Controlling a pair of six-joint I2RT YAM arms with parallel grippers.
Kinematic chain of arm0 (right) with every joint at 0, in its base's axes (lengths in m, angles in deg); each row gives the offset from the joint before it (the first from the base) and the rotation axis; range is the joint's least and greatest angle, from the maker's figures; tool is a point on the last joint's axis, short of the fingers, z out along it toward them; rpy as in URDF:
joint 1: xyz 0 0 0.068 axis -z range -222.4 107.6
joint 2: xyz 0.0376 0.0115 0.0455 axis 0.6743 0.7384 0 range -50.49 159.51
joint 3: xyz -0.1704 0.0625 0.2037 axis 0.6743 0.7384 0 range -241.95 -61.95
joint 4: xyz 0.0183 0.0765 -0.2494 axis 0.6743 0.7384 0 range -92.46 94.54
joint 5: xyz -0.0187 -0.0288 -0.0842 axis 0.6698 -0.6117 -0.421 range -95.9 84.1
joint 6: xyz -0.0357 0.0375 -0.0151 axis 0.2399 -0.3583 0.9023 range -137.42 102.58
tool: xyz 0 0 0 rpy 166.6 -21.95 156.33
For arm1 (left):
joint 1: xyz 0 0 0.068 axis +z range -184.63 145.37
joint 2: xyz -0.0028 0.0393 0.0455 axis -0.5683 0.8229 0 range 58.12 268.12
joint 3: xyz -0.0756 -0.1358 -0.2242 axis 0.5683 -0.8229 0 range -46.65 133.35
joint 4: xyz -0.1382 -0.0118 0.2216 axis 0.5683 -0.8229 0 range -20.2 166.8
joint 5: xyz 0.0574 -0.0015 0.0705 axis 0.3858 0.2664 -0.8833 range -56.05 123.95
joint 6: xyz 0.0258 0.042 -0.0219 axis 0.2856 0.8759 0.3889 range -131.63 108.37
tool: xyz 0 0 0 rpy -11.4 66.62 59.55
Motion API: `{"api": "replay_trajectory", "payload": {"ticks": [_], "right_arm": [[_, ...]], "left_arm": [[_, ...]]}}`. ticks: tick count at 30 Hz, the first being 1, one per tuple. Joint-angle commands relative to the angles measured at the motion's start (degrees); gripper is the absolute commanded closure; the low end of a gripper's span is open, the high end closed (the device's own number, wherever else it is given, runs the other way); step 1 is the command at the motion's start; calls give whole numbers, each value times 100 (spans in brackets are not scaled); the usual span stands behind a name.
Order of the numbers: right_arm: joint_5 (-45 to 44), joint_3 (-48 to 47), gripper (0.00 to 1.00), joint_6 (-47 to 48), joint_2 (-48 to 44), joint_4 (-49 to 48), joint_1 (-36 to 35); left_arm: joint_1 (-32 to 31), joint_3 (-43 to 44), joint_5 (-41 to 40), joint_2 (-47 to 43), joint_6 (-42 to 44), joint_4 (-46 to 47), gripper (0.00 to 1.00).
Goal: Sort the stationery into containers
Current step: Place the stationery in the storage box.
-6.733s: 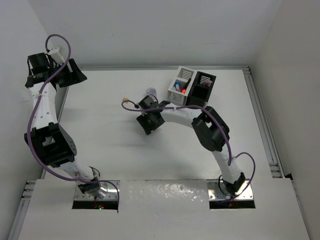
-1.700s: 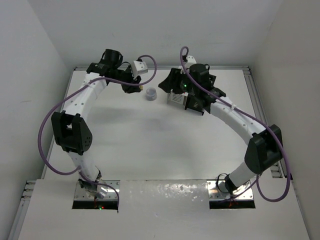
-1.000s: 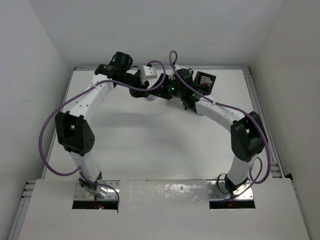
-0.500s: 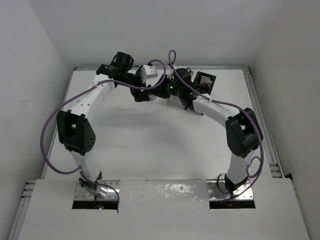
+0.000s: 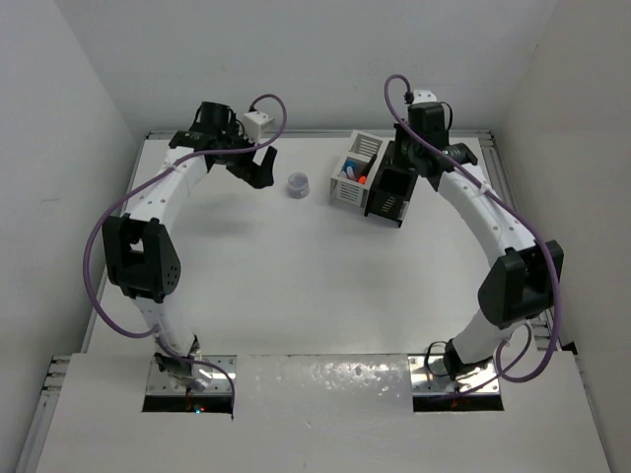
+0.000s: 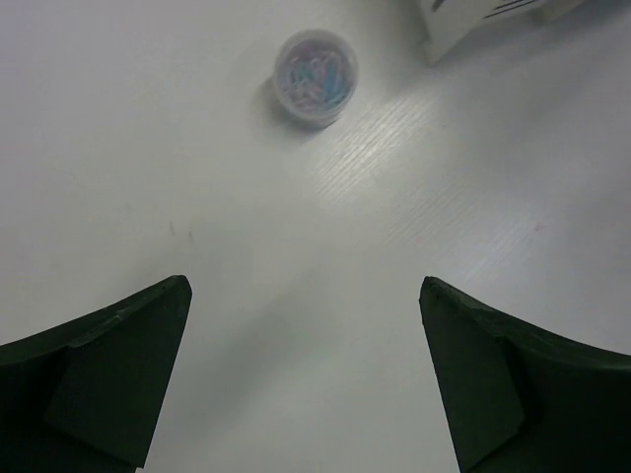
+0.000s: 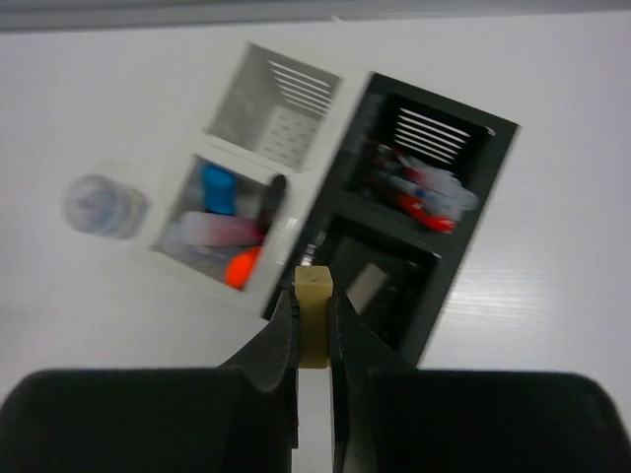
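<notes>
While the right hand point(image 7: 314, 317) pinches a small beige eraser point(image 7: 314, 286) upright between its nearly closed fingers, it hangs above two joined slatted bins. The white bin point(image 7: 258, 108) holds blue, pink and orange pieces in its near compartment, and the black bin point(image 7: 463, 232) holds red pens point(image 7: 424, 202). Well apart over the bench point(image 6: 473, 197), the left hand point(image 6: 304, 296) is spread wide and empty, near a round clear tub point(image 6: 315, 77) of pastel clips.
</notes>
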Motion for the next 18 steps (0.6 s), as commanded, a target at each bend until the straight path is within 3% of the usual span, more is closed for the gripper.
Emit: {"api": "replay_trajectory", "payload": {"ticks": [1, 12, 18], "right_arm": [[-1110, -318, 100, 787, 398, 802, 43], [-945, -382, 100, 840, 1180, 425, 157], [-549, -135, 81, 884, 1330, 38, 175]], "left_arm": [[38, -279, -488, -214, -567, 538, 0], [20, -376, -954, 330, -1366, 1514, 0], [-384, 1029, -1620, 1779, -1411, 1050, 1]]}}
